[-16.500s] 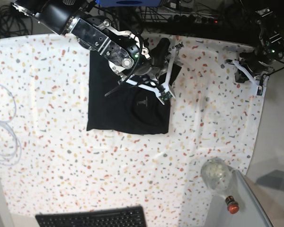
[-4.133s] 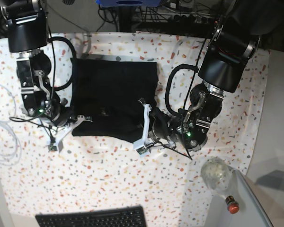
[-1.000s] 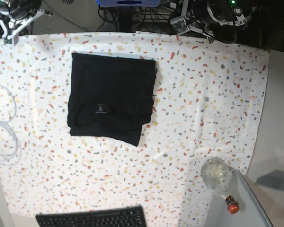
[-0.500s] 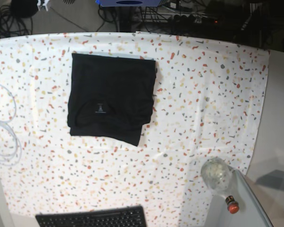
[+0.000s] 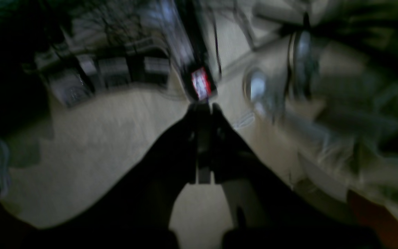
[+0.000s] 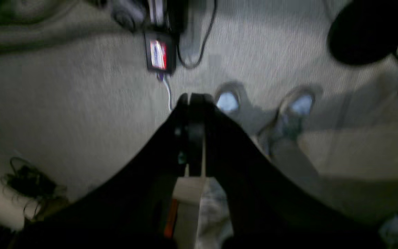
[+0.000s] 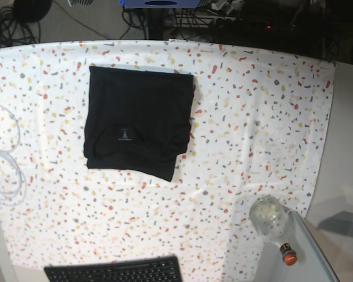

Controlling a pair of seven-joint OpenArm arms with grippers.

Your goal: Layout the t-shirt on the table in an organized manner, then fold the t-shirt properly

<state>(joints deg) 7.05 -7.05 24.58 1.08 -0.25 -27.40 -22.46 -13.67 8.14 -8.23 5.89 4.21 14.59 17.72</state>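
One black t-shirt (image 7: 138,120), folded compact, on the speckled table (image 7: 253,117) toward its far-left part. Lower hem slightly uneven; worth squaring. Left gripper (image 5: 204,110) and right gripper (image 6: 192,100) both closed, empty, off the table.

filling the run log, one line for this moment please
t-shirt: folded, on table | left gripper: shut, empty | right gripper: shut, empty

black keyboard (image 7: 115,269), white cable loops (image 7: 3,167), red-capped bottle (image 7: 288,254), clear jar (image 7: 268,215)
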